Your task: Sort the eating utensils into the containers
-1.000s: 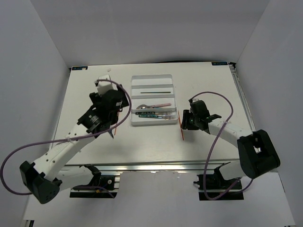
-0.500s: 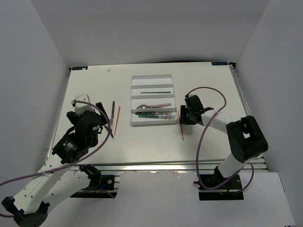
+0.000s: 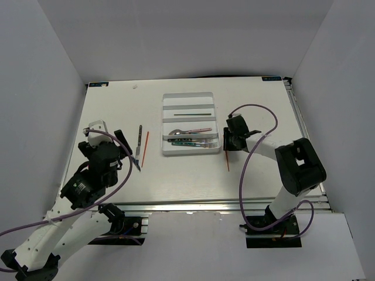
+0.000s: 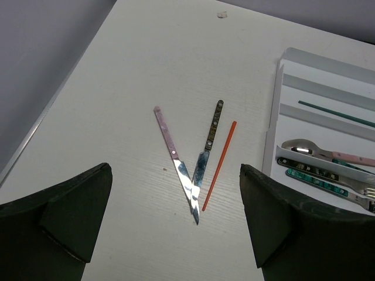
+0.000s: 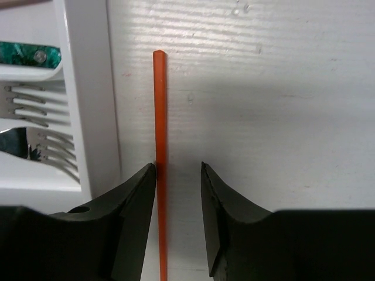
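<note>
The white tray [image 3: 188, 96] stands at mid-table with a dark green chopstick [image 3: 192, 113], a pink-handled spoon [image 3: 190, 130] and forks [image 3: 199, 143] in its compartments. Left of it lie a pink-handled knife [image 4: 173, 155], a dark-handled knife [image 4: 210, 136] and an orange chopstick [image 4: 220, 165], their blade tips crossing. My left gripper [image 4: 176, 175] is open and empty, raised above and near of them. Another orange chopstick [image 5: 159, 111] lies on the table beside the tray's right wall [image 5: 88, 88]. My right gripper [image 5: 179, 170] is low over it, open, with the stick between the jaws against the left finger [image 5: 137, 193].
The tray's rim [image 4: 280, 99] shows at the right of the left wrist view. The table's left edge [image 4: 41, 126] runs close to the left arm. White walls enclose the table on three sides. A small white speck [image 3: 135, 86] lies at the far left.
My left arm has drawn back toward the near left, leaving the knives and orange chopstick on the table. My right gripper has shifted toward the tray and settled around the right chopstick.
</note>
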### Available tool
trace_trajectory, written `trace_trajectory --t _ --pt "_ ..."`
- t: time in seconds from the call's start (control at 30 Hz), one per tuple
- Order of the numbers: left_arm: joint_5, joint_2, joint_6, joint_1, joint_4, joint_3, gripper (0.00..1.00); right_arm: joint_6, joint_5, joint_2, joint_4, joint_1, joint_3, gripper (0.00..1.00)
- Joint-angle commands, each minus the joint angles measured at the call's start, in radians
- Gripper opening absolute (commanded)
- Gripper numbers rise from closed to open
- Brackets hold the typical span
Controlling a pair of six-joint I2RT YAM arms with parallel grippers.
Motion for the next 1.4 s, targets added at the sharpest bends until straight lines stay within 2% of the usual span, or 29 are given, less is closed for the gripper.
trace_trajectory --t 0.0,0.2,0.43,0.53,0.63,0.67,0.7,0.83,0.93,1.0,1.13,1.2,1.3,1.33,1.37 --pt "-0.015 -0.005 0.012 0.001 0.000 -0.006 0.98 -0.034 0.101 0.050 -0.068 -0.003 0.025 0.42" --pt "-0.009 -0.019 0.011 0.001 0.005 -0.014 0.98 -0.077 0.070 0.087 -0.103 -0.020 0.053 0.42" --pt "-0.009 -0.019 0.002 0.001 0.006 -0.019 0.98 -0.112 0.054 0.226 -0.201 -0.032 0.156 0.35" --pt "-0.010 -0.023 -0.003 0.001 0.006 -0.022 0.98 -0.104 0.036 0.245 -0.201 -0.056 0.167 0.30" --pt "-0.009 -0.036 -0.003 0.001 0.012 -0.028 0.98 -0.112 0.013 0.248 -0.206 -0.073 0.161 0.15" --pt "-0.007 -0.039 -0.003 0.001 0.014 -0.029 0.98 -0.117 0.011 0.251 -0.212 -0.075 0.168 0.05" --pt "-0.007 -0.037 -0.001 0.001 0.014 -0.029 0.98 -0.123 0.005 0.250 -0.217 -0.078 0.171 0.00" --pt "-0.003 -0.033 0.000 0.001 0.020 -0.034 0.98 -0.181 -0.021 0.211 -0.253 -0.079 0.210 0.00" --pt "0.002 -0.030 -0.001 0.001 0.023 -0.035 0.98 -0.210 -0.024 0.118 -0.264 -0.078 0.246 0.00" --pt "0.010 -0.030 -0.001 0.001 0.025 -0.038 0.98 -0.254 -0.042 0.041 -0.249 -0.076 0.280 0.00" --pt "0.014 -0.042 0.000 0.001 0.032 -0.043 0.98 -0.389 -0.195 -0.020 -0.165 -0.053 0.357 0.00" --pt "0.013 -0.048 0.002 0.001 0.035 -0.048 0.98 -0.540 -0.309 0.015 -0.142 -0.017 0.413 0.00" --pt "0.008 -0.060 0.000 0.003 0.037 -0.049 0.98 -0.764 -0.406 0.131 -0.228 0.034 0.608 0.00" --pt "0.007 -0.068 -0.001 0.001 0.037 -0.051 0.98 -0.814 -0.436 0.168 -0.264 0.043 0.735 0.00" --pt "0.005 -0.072 -0.001 0.001 0.038 -0.051 0.98 -0.859 -0.466 0.241 -0.290 0.051 0.794 0.00"
